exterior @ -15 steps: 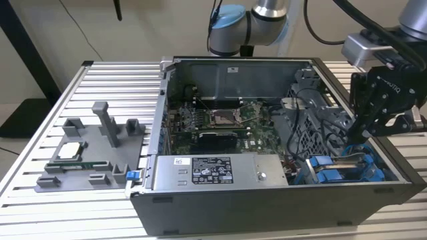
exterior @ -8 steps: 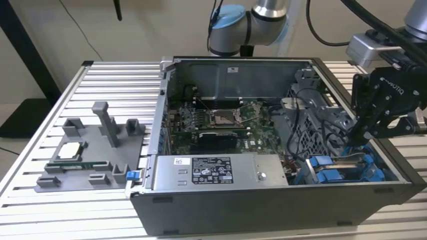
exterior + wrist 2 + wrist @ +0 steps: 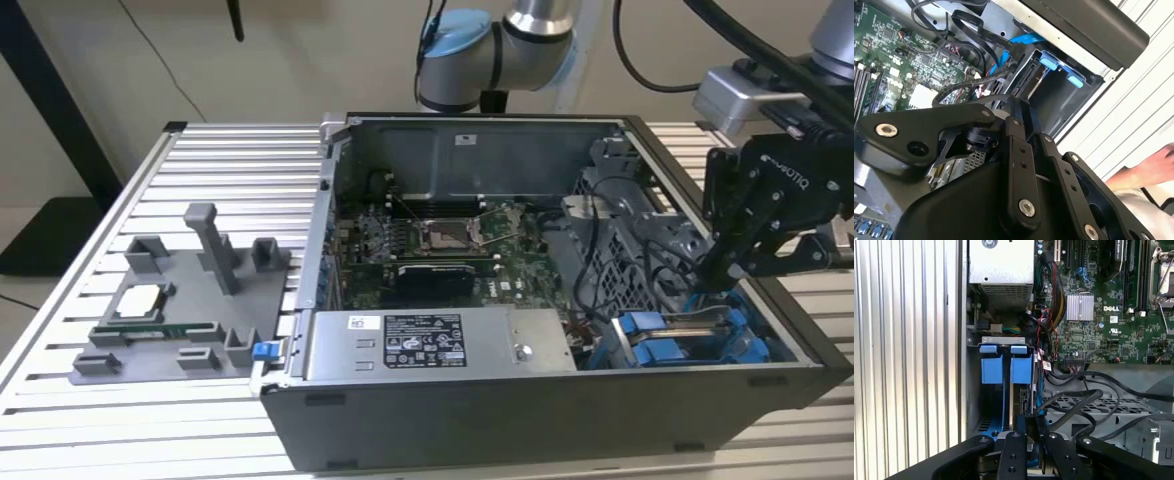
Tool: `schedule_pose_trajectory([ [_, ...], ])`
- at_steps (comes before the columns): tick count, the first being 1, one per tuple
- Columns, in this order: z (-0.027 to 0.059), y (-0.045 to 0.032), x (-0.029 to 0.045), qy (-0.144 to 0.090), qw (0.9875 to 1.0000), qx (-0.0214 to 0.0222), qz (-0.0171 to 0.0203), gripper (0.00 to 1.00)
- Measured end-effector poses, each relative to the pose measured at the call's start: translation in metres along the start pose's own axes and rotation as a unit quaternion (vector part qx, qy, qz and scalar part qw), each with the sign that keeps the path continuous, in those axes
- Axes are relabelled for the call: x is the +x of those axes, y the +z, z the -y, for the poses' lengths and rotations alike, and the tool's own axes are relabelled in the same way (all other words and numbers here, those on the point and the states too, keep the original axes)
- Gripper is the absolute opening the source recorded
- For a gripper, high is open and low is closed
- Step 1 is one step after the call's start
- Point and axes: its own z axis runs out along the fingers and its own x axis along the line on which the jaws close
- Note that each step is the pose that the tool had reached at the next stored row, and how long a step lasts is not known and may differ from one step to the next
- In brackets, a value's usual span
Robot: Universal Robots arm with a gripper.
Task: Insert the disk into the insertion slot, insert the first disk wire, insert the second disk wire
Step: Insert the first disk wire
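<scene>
The black two-fingered claw [image 3: 709, 274] reaches down into the corner of the open black computer case [image 3: 534, 430], which stands on the ribbed aluminium tabletop [image 3: 214, 160]. In both wrist views its fingers [image 3: 1015, 432] are drawn close together, closed at the end of a black cable beside the flat silver-grey disk [image 3: 1020, 399]. The disk is seen edge-on with a bright blue carrier strip beside it. It stands upright just ahead of the fingertips and is partly inside the rectangular grey sheet-metal insertion slot [image 3: 973, 390]. How deep it sits cannot be told. Two bright blue plastic tabs [image 3: 991, 365] lie at the far end of the slot, beyond the claw. Looping black cables [image 3: 1079, 400] lie just beside the claw, and the green motherboard [image 3: 1104, 315] is farther off on that side. The silver labelled power-supply box [image 3: 427, 345] lies past the blue tabs. In the second wrist view a person's hand [image 3: 1149, 165] rests outside the case, well apart from the claw.
</scene>
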Motion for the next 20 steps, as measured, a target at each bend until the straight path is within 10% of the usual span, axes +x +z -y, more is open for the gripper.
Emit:
schedule_pose_trajectory([
  [20,0.004,0.0112,0.0041,-0.008,1.0,0.0027,0.0024,0.0],
])
